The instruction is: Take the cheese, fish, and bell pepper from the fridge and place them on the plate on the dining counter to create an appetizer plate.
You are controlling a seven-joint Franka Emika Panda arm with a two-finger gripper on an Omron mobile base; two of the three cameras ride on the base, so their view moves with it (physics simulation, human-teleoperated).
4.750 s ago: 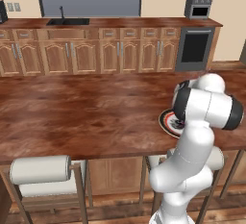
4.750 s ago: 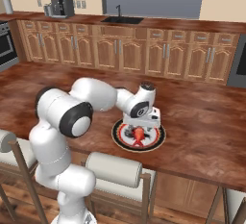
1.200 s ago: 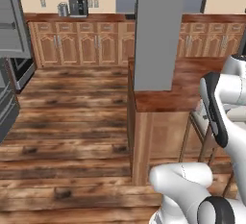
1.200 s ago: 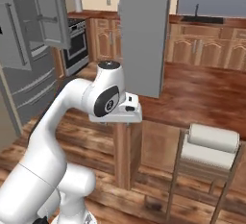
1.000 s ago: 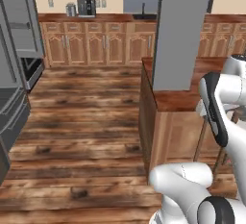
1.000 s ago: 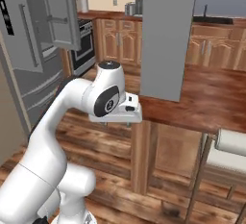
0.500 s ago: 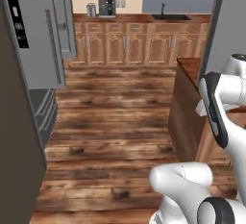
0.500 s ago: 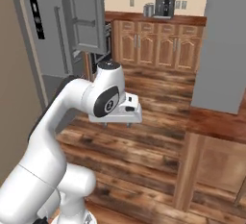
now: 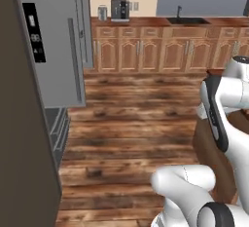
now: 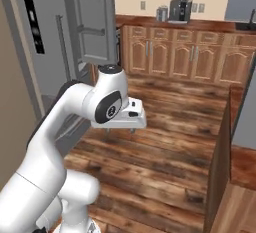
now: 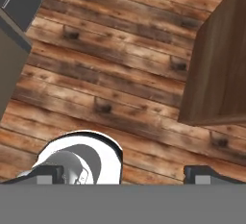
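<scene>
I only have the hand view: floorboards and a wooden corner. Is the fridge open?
Observer: Yes. In the right base view a fridge door stands swung open, its shelves showing.
Operator: Is the gripper carrying anything?
Observer: No. The gripper hangs open and empty above the floor.
Operator: What is past the fridge?
Observer: A coffee machine on the wall counter, with a sink further along.

Base views behind arm, facing fridge and wall cabinets, hand view looking down at floor
</scene>
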